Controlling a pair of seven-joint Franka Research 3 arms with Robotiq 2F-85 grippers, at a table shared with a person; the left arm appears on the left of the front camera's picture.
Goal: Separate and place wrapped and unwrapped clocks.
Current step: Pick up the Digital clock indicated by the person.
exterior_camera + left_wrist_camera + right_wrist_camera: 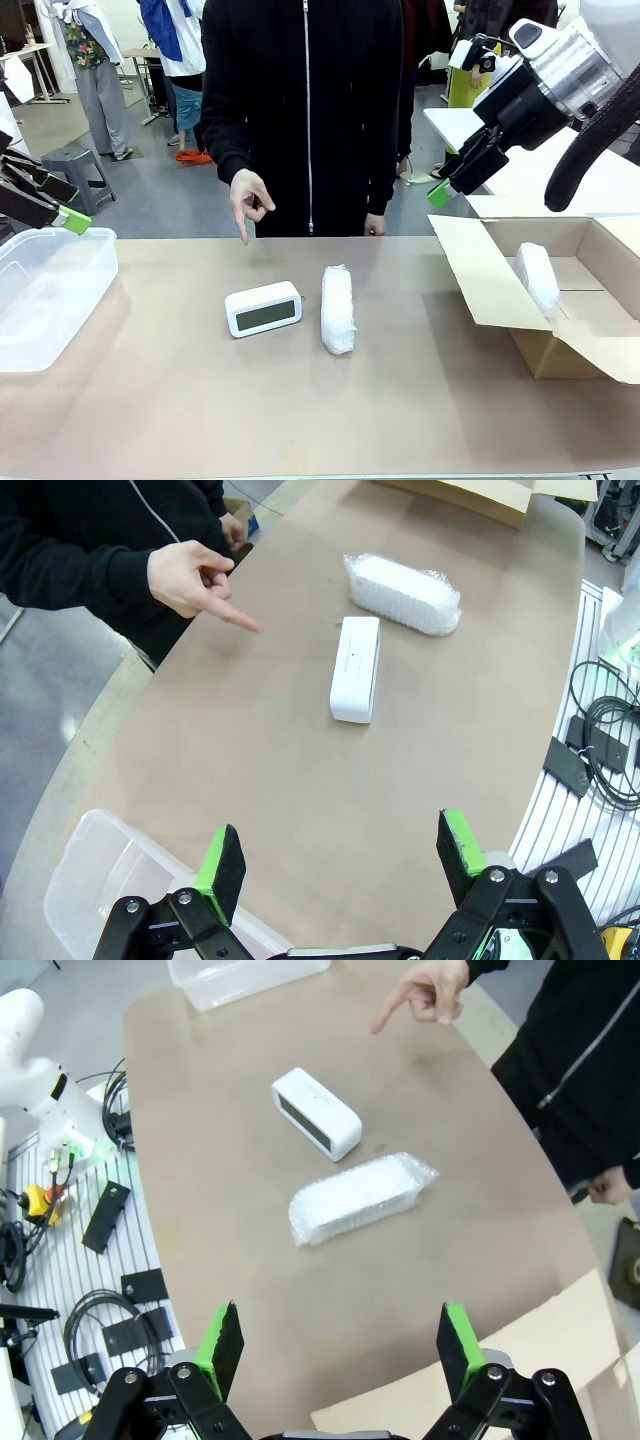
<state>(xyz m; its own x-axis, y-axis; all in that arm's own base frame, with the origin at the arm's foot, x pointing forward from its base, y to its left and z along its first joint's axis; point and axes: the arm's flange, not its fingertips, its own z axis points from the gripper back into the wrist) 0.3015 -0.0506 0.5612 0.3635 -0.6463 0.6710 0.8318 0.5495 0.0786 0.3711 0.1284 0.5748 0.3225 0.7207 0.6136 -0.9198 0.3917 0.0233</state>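
L gripper (340,855): jaws wide apart, nothing btwn the green pads. It hangs above the table (300,410) at its left end, over the far rim of a clear plastic tub (60,242). R gripper (340,1335): also spread wide, empty, raised over the far-left flap of an open cardboard box (478,275) at the right end.

Bare clock (263,308): white, rounded-rect, grey-green screen facing the robot's side, resting on a long edge, slightly skewed. It sits near mid-table, well apart from both grippers. In the L wrist view it lies ahead of the fingers, roughly btwn their lines.

Wrapped bundle on table (338,308): oblong, white bubbly foam wrap, lying flat w/ its length running near-to-far. It's just beside the clock on the right, narrow gap, not touching. From the R wrist view it's the closer of the two, w/ the clock beyond it.

Wrapped bundle in box (537,277): same white wrap, lying inside the cardboard box, below and right of the R gripper.

Person's hand (250,200): index finger aimed down at the table's far edge, behind the clock, not touching it.
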